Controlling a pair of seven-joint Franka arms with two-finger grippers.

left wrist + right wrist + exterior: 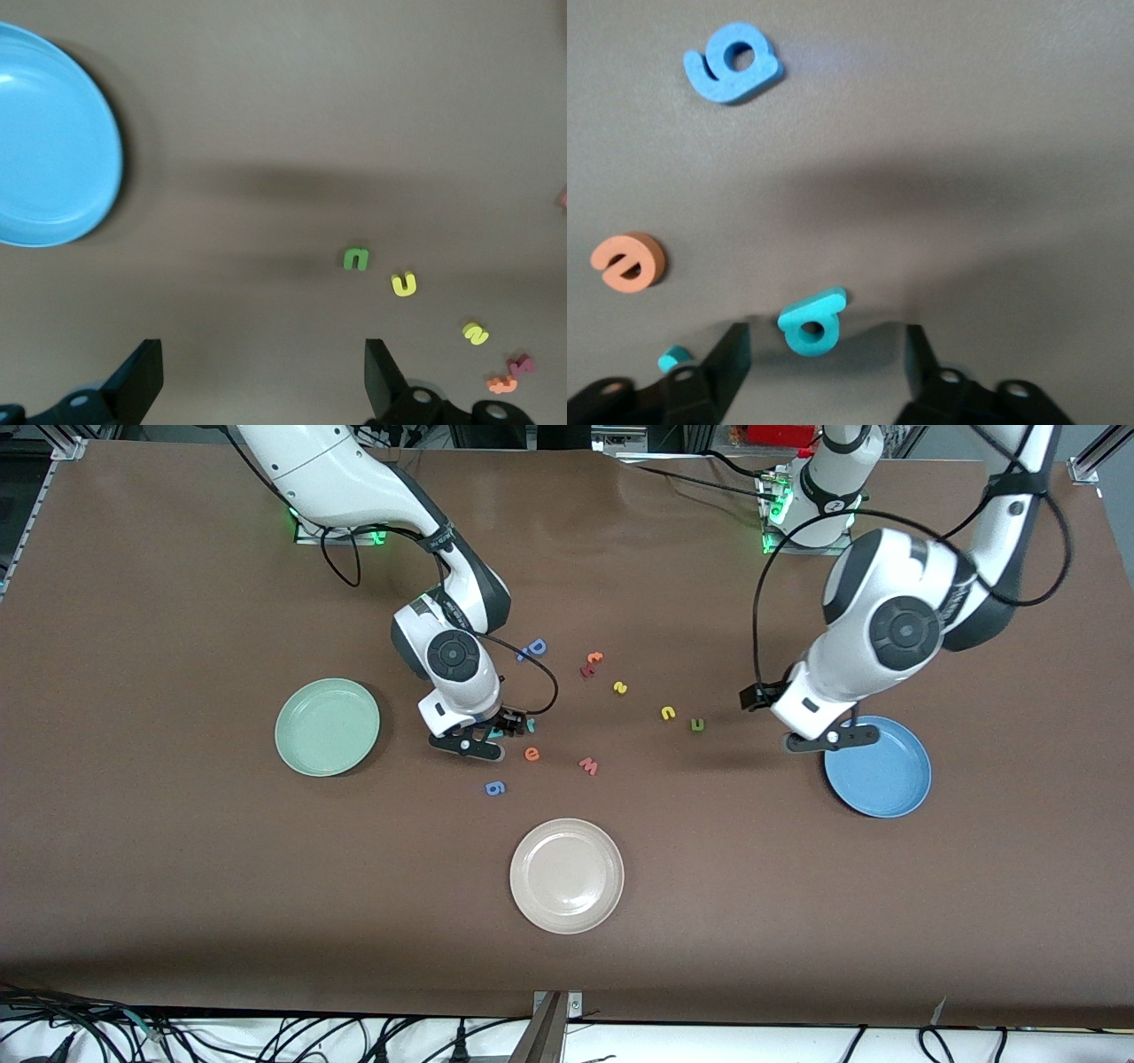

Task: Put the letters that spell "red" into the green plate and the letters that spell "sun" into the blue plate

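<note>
The beige plate (567, 875) sits nearest the front camera, with bare table all round its rim. Farther from the camera than the beige plate lies the blue "g" (495, 787), then the orange "e" (532, 755) and the salmon "w" (588, 765).

Just past the "e", the right gripper (824, 354) is down at the table with its fingers (725, 359) apart on either side of the teal "d" (811, 322); neither finger touches it, and a gap shows on each side. The teal "r" (673, 358) lies beside one finger. The green plate (327, 726) lies toward the right arm's end from the beige plate, empty, with open table between its rim and the gripper.

Toward the left arm's end from the beige plate is the blue plate (878, 769), also empty. The left gripper (261, 376) hangs over that plate's edge, fingers wide apart and holding nothing.

Farther still from the beige plate lie the dark green "u" (697, 724), yellow "n" (668, 712) and yellow "s" (620, 687), spaced apart, then the two "t" shapes (591, 663) and the blue "D" (534, 648).
</note>
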